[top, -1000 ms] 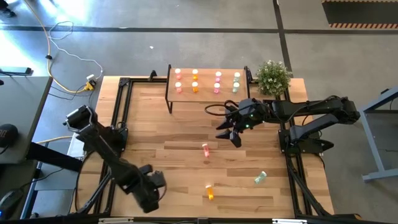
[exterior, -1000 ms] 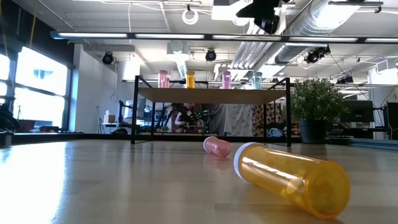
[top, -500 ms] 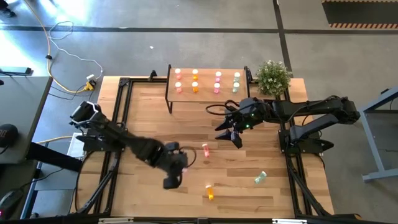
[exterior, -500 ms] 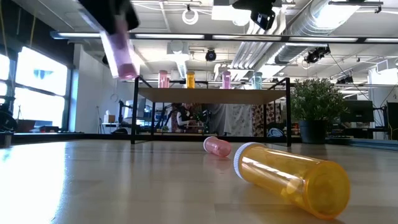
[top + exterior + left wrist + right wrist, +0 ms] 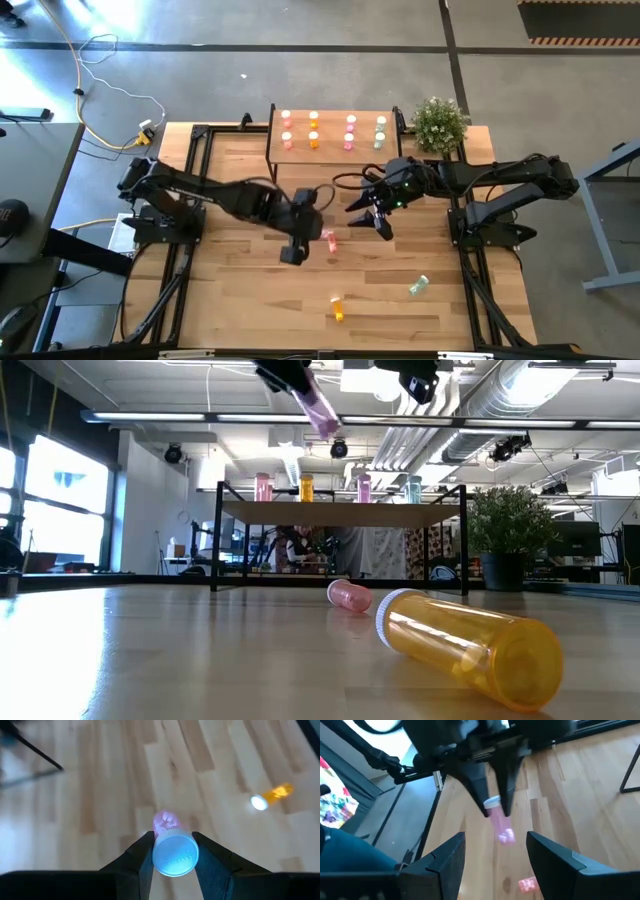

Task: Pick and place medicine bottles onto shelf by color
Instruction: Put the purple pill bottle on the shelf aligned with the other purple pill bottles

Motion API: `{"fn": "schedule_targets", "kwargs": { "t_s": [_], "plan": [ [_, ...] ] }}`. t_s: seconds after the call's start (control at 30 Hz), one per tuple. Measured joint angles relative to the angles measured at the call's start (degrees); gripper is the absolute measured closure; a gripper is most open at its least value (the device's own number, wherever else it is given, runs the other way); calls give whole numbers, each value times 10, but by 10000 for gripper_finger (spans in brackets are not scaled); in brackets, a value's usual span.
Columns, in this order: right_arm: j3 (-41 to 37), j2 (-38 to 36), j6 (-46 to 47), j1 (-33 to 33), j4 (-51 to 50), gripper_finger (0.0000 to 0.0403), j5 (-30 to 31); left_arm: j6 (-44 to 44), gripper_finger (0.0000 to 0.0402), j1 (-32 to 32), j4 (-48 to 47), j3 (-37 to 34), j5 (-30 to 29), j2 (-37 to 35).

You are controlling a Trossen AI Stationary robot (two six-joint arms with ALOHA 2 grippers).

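Left wrist view gave me the carried pink bottle (image 5: 174, 851) cap-on, its body mostly hidden behind the cap, the left gripper (image 5: 173, 851) clamped tight on it above the table (image 5: 100, 810). Below the fingers another pink bottle (image 5: 329, 240) lay on the wood; an orange bottle (image 5: 338, 309) and a green bottle (image 5: 418, 286) lay farther off. My right gripper (image 5: 372, 216) hung just beside, jaws part open and empty. Beyond both stood the shelf (image 5: 330, 150) with bottles in rows. Low view cut off both arms at its upper edge; a potted plant (image 5: 507, 530) stood right of the shelf.
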Motion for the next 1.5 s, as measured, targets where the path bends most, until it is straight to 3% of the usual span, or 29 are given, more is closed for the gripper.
{"fn": "schedule_targets", "kwargs": {
  "t_s": [0.33, 0.63, 1.27, 1.5],
  "plan": [
    [0, 11, 16, -10, 19, 201, 13, 152, 289, 60, 33, 34, 27, 0],
    [0, 42, 17, -31, 21, 201, 29, 250, 289, 77, 61, 36, 35, 0],
    [0, 55, 18, -43, 25, 202, -3, 304, 289, 91, 86, 36, 33, 0],
    [0, 54, 18, -44, 17, 237, -2, 315, 289, 91, 89, 36, 34, 0]
  ]
}}
